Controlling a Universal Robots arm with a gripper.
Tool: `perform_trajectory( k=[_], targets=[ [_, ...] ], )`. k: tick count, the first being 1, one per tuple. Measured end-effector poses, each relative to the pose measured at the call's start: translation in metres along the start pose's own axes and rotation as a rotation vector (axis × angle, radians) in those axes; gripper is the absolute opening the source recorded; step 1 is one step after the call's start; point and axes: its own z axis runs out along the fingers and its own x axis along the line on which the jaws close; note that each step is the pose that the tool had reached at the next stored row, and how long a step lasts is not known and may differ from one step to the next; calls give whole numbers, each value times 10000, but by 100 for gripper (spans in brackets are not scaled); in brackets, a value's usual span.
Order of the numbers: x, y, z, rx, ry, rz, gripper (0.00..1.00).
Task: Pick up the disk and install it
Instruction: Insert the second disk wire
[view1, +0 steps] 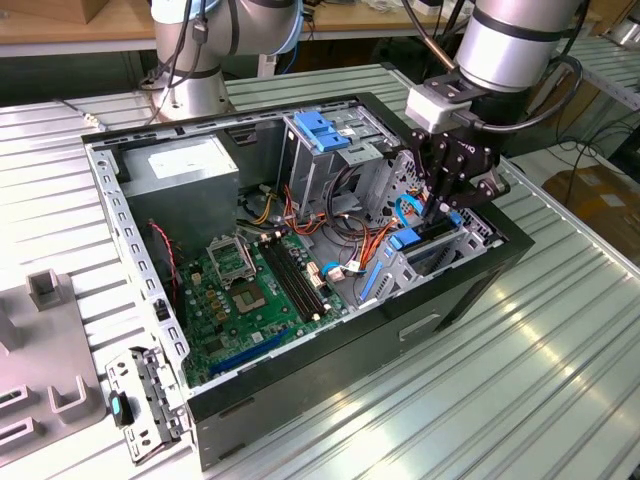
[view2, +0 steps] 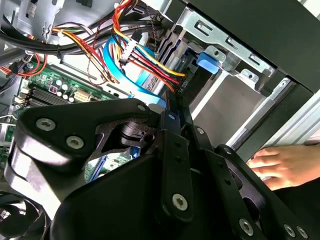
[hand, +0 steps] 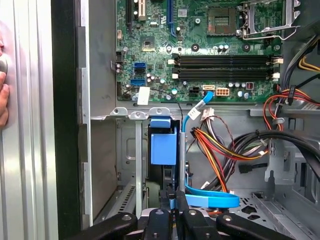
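Arm reaching steeply down from above, wrist bent, gripper (view1: 447, 212) pointing downward with jaws drawn close together.

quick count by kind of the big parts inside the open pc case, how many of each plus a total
motherboard: 1
grey power supply box: 1
metal cage with blue top: 1
disk in blue carrier: 1
total: 4
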Motion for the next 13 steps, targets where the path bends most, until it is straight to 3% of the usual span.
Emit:
perform_trajectory(
  k=[13],
  targets=[
    [9, 1, 22, -9, -55, 98, 16]
  ],
)
